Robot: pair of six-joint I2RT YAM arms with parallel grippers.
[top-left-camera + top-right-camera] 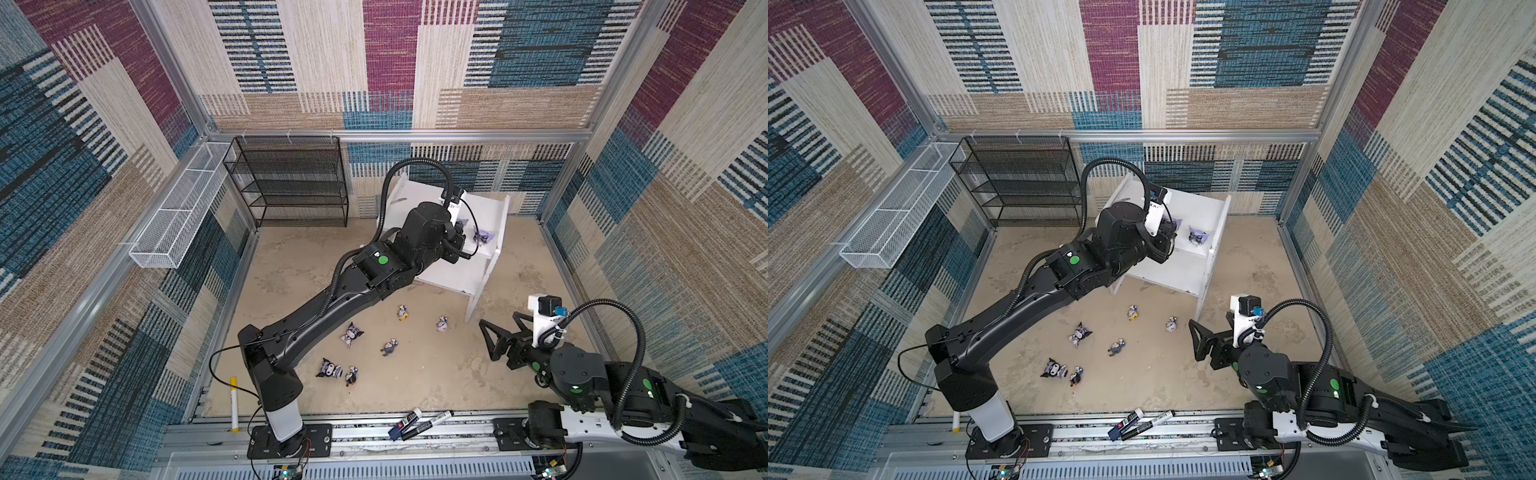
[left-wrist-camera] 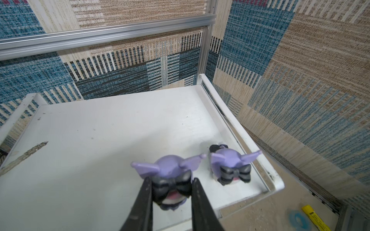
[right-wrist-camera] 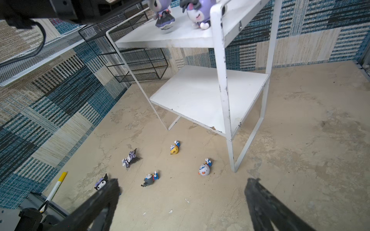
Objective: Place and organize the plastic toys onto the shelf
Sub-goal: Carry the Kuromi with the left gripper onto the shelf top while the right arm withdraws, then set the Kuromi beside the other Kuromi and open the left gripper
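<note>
My left gripper (image 2: 171,183) is shut on a lilac-hooded toy (image 2: 170,170) by its black bow, low over the top board of the white shelf (image 2: 100,130). A second lilac toy (image 2: 230,166) stands on that board by the rim; it shows in both top views (image 1: 482,237) (image 1: 1198,237). On the floor in front of the shelf (image 1: 453,278) lie two black-hooded toys (image 1: 352,333) (image 1: 330,368) and several small ones (image 1: 402,312) (image 1: 442,323) (image 1: 390,346). My right gripper (image 1: 498,318) (image 3: 182,184) hangs open over bare floor beside the shelf's front leg.
A black wire rack (image 1: 291,183) stands against the back wall and a long white wire basket (image 1: 178,212) hangs on the left wall. Marker pens (image 1: 419,424) lie on the front rail, and a yellow-capped marker (image 1: 234,403) lies at the floor's front left.
</note>
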